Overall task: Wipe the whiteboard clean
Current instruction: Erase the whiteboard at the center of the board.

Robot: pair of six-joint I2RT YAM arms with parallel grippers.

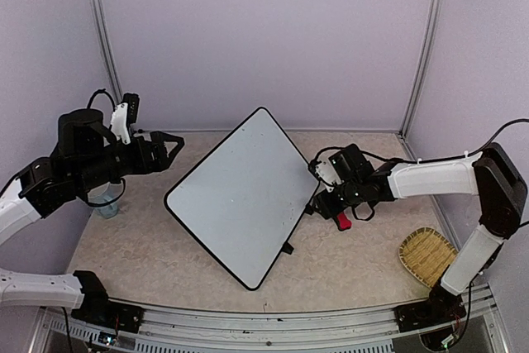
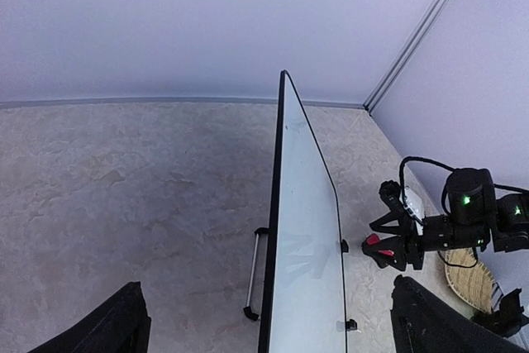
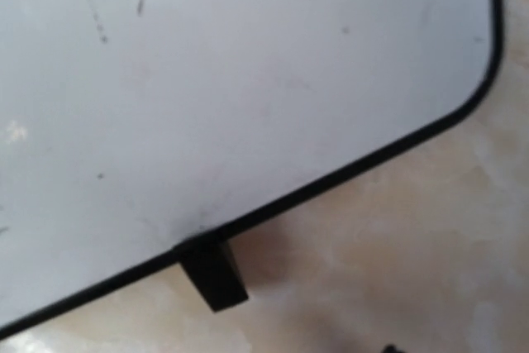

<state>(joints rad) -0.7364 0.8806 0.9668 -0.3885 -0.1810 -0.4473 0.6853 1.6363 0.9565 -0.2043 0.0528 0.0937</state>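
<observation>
Judging the whiteboard [image 1: 235, 196] stiff, light, easily tipped: steady it by the black frame edge; left fingers [image 1: 175, 150] spread wide, right fingers [image 1: 331, 208] cannot tell.

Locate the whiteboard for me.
In the top view the whiteboard stands propped in the middle of the table, the right gripper close beside its right corner.

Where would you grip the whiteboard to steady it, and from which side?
Probably its thin framed edge nearest the left hand, coming from the left. The whiteboard stands propped, edge-on to that open hand, so the fingers could straddle it, one on the face and one behind.
</observation>
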